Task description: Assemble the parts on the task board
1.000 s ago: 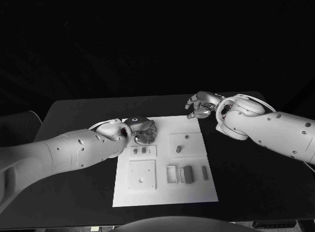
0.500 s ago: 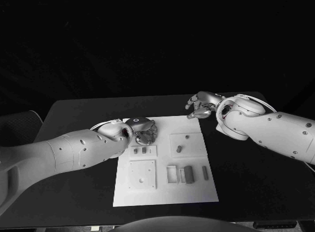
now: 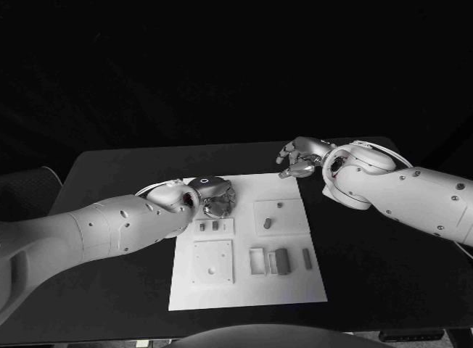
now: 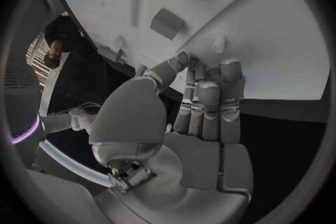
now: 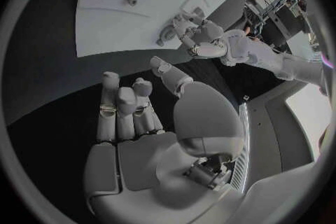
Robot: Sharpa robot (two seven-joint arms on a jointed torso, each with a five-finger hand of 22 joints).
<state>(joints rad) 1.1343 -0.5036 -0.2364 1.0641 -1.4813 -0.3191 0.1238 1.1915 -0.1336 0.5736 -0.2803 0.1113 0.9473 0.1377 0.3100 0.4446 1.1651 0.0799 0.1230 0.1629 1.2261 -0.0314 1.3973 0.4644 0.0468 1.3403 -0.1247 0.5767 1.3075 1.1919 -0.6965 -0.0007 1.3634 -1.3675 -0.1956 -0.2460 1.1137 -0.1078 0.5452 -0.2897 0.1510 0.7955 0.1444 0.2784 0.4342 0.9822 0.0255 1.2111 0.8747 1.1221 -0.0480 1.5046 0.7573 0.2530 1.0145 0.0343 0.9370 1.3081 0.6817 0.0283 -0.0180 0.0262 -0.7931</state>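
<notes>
Left hand (image 3: 214, 197) over task board (image 3: 247, 286) far-left corner — fingers curled in, grasp unclear. Right hand (image 3: 302, 158) above tabletop (image 3: 111, 174) beyond board — fingers apart, empty.

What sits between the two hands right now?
In the head view, only the bare far strip of the task board and a sliver of black table separate the left hand from the right hand; no parts lie there.

The left robot hand (image 3: 214, 197) has its fingers curled together, while the right robot hand (image 3: 302, 158) hangs loosely spread, holding nothing.
</notes>
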